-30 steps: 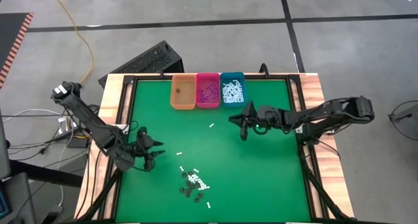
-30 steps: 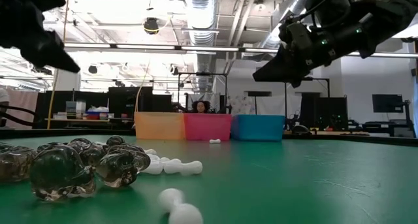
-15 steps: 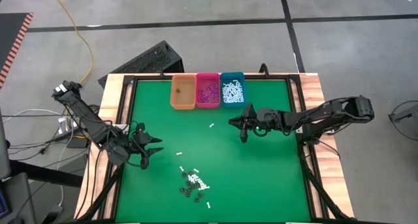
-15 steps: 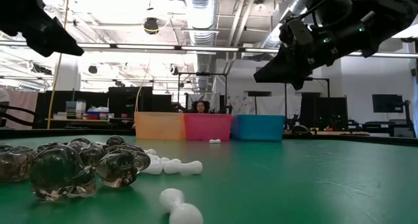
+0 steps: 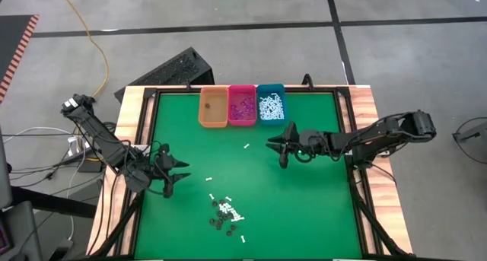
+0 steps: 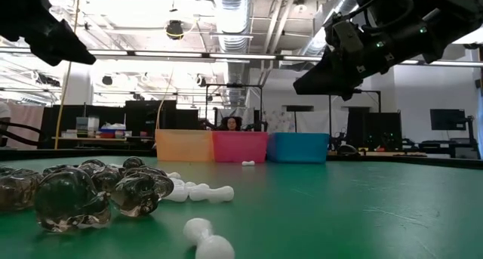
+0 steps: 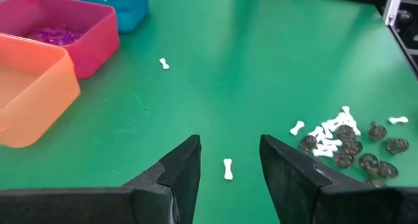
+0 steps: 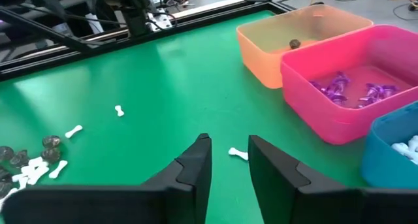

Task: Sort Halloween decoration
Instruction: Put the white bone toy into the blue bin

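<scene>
Hovering over the mat, my right gripper (image 8: 228, 160) fingers slightly apart, nothing held, one white bone (image 8: 238, 153) just ahead of the tips. My left gripper (image 7: 228, 160) open, another bone (image 7: 227, 169) between its fingers, pile (image 7: 343, 140) off to the side.

The left arm reaches in from the table's left edge, bent at the elbow, its forearm slanting towards the near left part of the table. The left gripper (image 5: 175, 173) points rightward above the surface, its two dark fingers (image 7: 181, 175) spread with a clear gap between them (nothing sits between the jaws). The right arm comes in from the right edge, stretched nearly level towards the middle of the table. The right gripper (image 5: 281, 148) hangs above the surface, tips angled down, its fingers (image 8: 192, 170) parted by a narrow gap, holding nothing.
</scene>
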{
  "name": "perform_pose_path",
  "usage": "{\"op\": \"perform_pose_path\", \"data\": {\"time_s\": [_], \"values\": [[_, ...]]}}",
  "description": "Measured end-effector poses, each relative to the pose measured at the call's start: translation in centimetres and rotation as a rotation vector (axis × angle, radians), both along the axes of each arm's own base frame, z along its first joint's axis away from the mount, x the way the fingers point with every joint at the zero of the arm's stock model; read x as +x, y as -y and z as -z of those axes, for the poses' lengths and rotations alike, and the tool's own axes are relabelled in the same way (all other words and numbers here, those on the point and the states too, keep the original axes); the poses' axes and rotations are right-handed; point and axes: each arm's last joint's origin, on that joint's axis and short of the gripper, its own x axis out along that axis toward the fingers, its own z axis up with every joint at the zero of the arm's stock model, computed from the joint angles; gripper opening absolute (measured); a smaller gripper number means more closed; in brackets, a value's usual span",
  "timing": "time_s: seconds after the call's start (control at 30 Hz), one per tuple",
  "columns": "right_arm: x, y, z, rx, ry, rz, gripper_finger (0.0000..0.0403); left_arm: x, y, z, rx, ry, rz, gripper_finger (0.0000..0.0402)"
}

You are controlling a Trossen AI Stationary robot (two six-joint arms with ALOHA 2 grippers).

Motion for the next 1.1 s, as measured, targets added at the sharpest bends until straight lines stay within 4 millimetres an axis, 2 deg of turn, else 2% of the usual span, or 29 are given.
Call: {"op": "perform_pose_path", "data": {"time_s": [0.23, 0.6, 1.1], "values": [[0.0, -0.3, 0.0, 0.009, 0.002, -0.007, 0.0154, -0.3, 0.0, -0.3, -0.005, -0.022, 0.117, 0.0147], [0.0, -0.2, 0.0, 0.018, 0.009, 0.050, 0.0152, -2.0, -1.7, -2.2, 0.013, 0.096, 0.149, 0.0142], [-0.1, -0.1, 0.1, 0.061, 0.013, 0.067, 0.0152, -3.1, -3.0, -2.3, 0.038, 0.114, 0.057, 0.0142]]}}
